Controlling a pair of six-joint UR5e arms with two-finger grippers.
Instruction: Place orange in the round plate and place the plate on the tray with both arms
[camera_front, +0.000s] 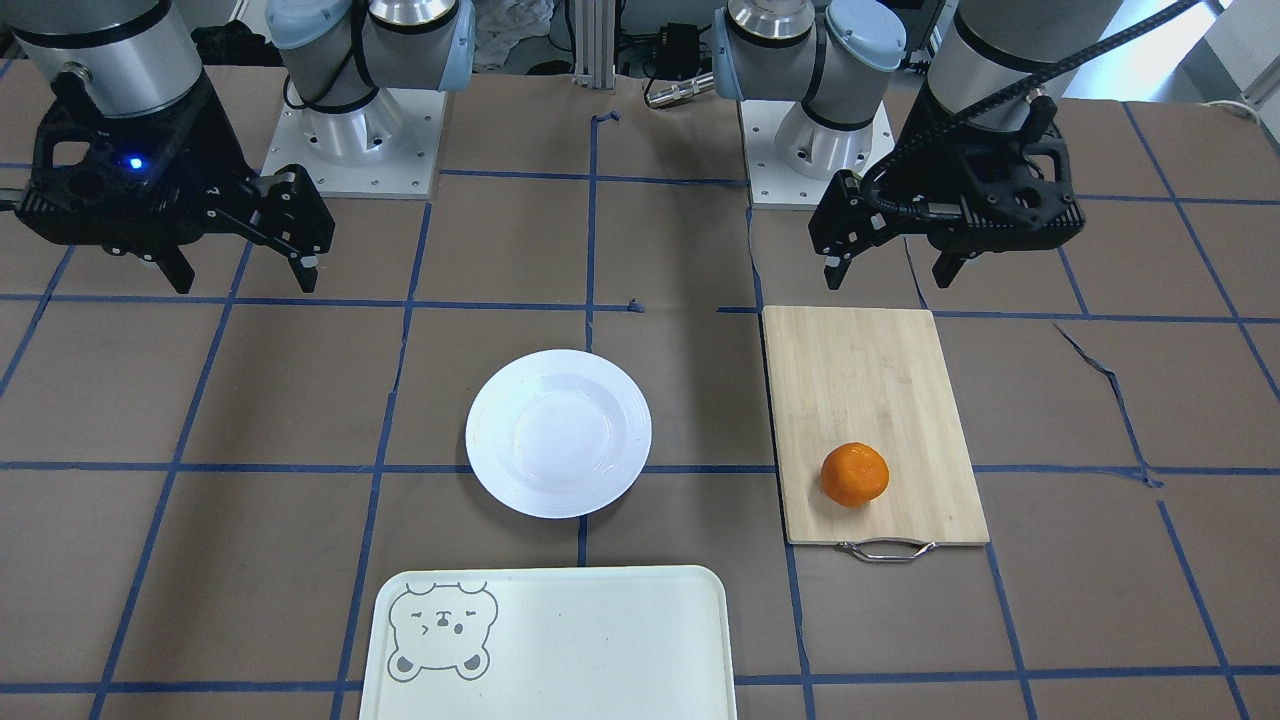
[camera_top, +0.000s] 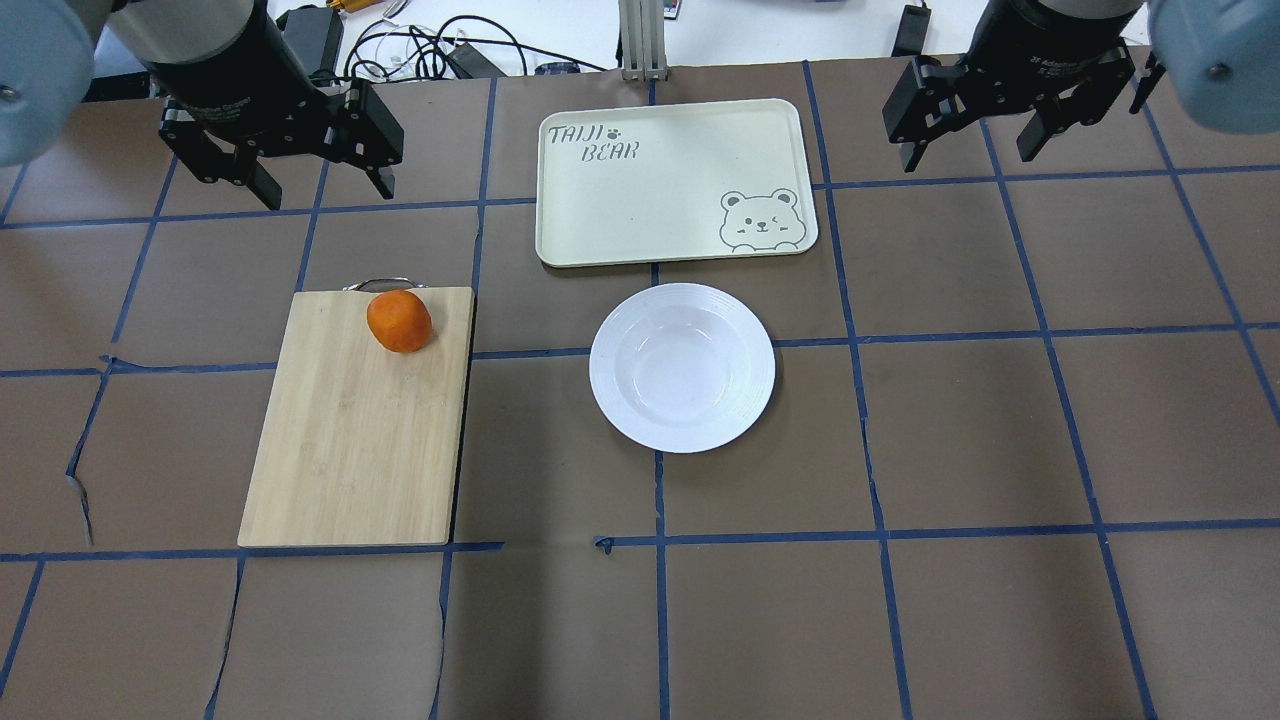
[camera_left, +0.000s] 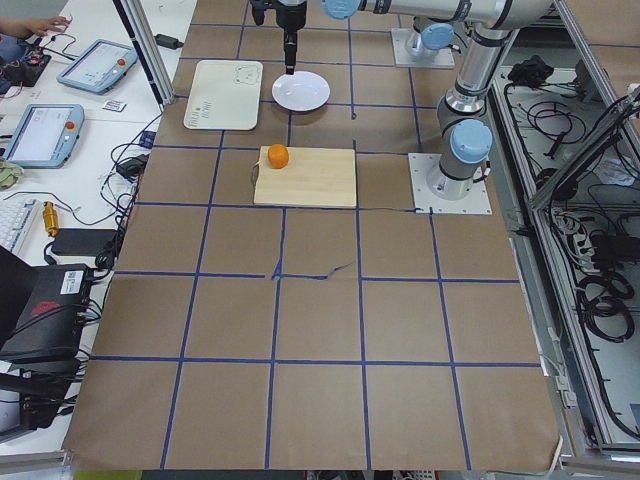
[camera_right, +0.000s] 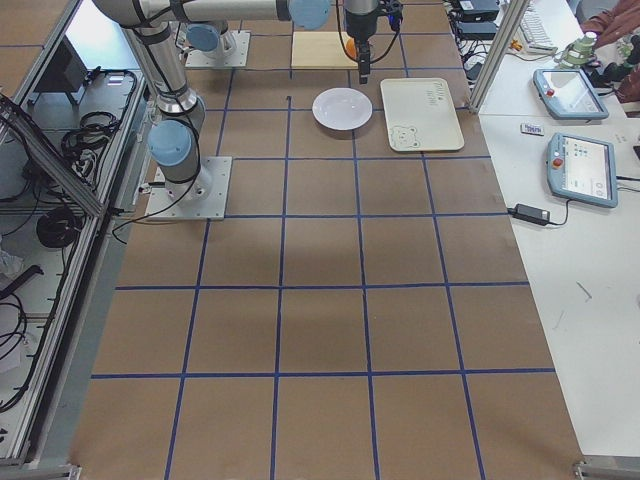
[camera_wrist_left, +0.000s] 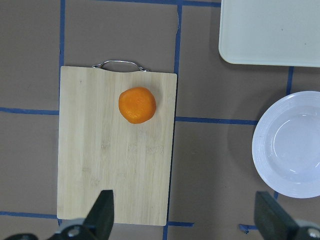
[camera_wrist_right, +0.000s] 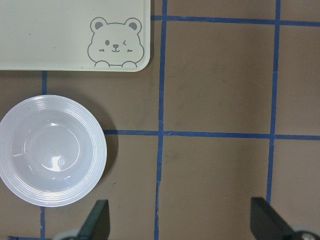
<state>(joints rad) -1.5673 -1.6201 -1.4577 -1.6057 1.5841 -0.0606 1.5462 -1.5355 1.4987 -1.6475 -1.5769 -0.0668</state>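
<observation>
The orange (camera_top: 399, 320) lies on a bamboo cutting board (camera_top: 345, 440), near its metal-handle end. At the table's middle sits the white round plate (camera_top: 682, 367), with nothing in it. Just beyond the plate lies the cream tray (camera_top: 650, 200) with the bear drawing, also bare. My left gripper (camera_top: 328, 195) hangs open, high above the table, beyond the board's handle end. My right gripper (camera_top: 970, 158) hangs open too, to the right of the tray. The left wrist view looks straight down on the orange (camera_wrist_left: 137, 105) and part of the plate (camera_wrist_left: 295, 145). The right wrist view shows the plate (camera_wrist_right: 51, 150) and a tray corner (camera_wrist_right: 70, 40).
Brown paper with a blue tape grid covers the table (camera_top: 960, 430). The arm bases (camera_front: 350, 130) stand at the robot's edge. Cables and tablets (camera_right: 585, 165) lie off the table on the operators' side, where a person's hands show.
</observation>
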